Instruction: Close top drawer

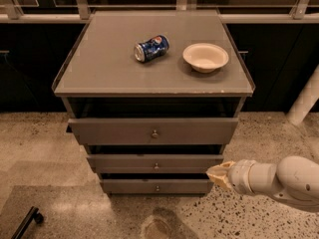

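One arm (294, 180) lies level from the right, gripper (218, 175) partly open, below the open top drawer (114, 131)

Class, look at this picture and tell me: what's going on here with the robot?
A one-armed robot faces a grey three-drawer cabinet. The top drawer stands pulled open. The gripper hangs low by the cabinet's front corner, beside the lower drawers, not on the top drawer. A Pepsi can on its side and a white bowl sit on the cabinet top.

My end effector (218, 175) beside the middle drawer (124, 163); arm (294, 182) cut by right edge; top drawer (114, 131) interior hidden in shadow.
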`<state>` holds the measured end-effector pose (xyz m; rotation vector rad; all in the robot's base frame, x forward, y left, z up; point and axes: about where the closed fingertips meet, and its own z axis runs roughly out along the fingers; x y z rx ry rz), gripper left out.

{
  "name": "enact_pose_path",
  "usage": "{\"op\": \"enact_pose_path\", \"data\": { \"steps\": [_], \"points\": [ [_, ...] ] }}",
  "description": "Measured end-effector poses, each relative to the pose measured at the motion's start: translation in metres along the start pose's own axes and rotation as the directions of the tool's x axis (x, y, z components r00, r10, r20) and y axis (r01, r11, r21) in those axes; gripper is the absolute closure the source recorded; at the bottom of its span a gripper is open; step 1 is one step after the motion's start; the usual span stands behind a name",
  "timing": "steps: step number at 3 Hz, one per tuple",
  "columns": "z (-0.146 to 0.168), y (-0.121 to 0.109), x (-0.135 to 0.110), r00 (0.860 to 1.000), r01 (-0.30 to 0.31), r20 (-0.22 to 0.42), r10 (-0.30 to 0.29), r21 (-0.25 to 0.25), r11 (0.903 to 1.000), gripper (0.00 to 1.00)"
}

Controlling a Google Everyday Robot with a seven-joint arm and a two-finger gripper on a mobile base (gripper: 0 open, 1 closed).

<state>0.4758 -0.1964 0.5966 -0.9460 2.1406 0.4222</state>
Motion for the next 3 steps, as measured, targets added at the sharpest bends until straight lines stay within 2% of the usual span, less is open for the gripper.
{"op": "enact_pose_path", "data": {
  "steps": [1, 2, 3],
  "points": [
    [0.0, 0.0, 0.0, 1.0, 0.0, 0.0, 0.0, 0.0, 1.0, 0.11],
    [0.0, 0.0, 0.0, 1.0, 0.0, 0.0, 0.0, 0.0, 1.0, 0.0],
    [0.0, 0.0, 0.0, 1.0, 0.0, 0.0, 0.0, 0.0, 1.0, 0.0]
  ]
}}
